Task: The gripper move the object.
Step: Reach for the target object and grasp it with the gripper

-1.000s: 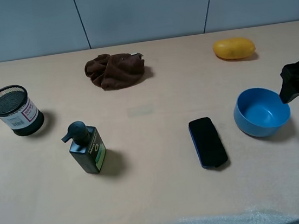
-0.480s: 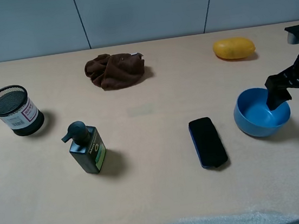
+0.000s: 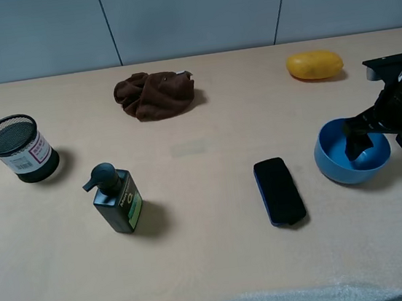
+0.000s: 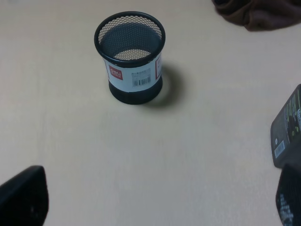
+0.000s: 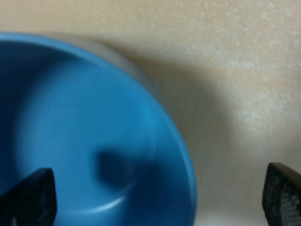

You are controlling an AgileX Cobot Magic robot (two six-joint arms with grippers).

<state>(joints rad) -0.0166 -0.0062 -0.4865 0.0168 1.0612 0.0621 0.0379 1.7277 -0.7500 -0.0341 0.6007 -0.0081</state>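
Bowl [image 3: 337, 168]: upright on the table [image 3: 215, 266], near the phone [image 3: 279, 191], on the phone's right in the high view, not touching it. The inside holds nothing but a finger's shadow.

Right gripper [image 3: 377, 140]: on the same side of the phone, down at the bowl. Fingers spread wide. In the high view the finger [image 3: 355, 148] nearer the phone dips inside the bowl. The wrist view shows the bowl [image 5: 84, 117] large and blurred, with its rim running between the two fingers [image 5: 29, 197]: one over the blue inside, the other outside over the table. Contact with the bowl: cannot tell. Nothing is clamped.

Left gripper [image 4: 155, 202]: fingers wide apart, only bare table between them. Its camera looks at the cup [image 4: 133, 56].

Other items, all placed from the phone in the high view:
- Fruit [image 3: 314, 65]: behind it and to the right, well apart.
- Cloth [image 3: 154, 94]: behind it and to the left, crumpled.
- Bottle [image 3: 117, 199]: to the left, well apart, upright.
- Cup [image 3: 19, 149]: farther left than the bottle, upright.
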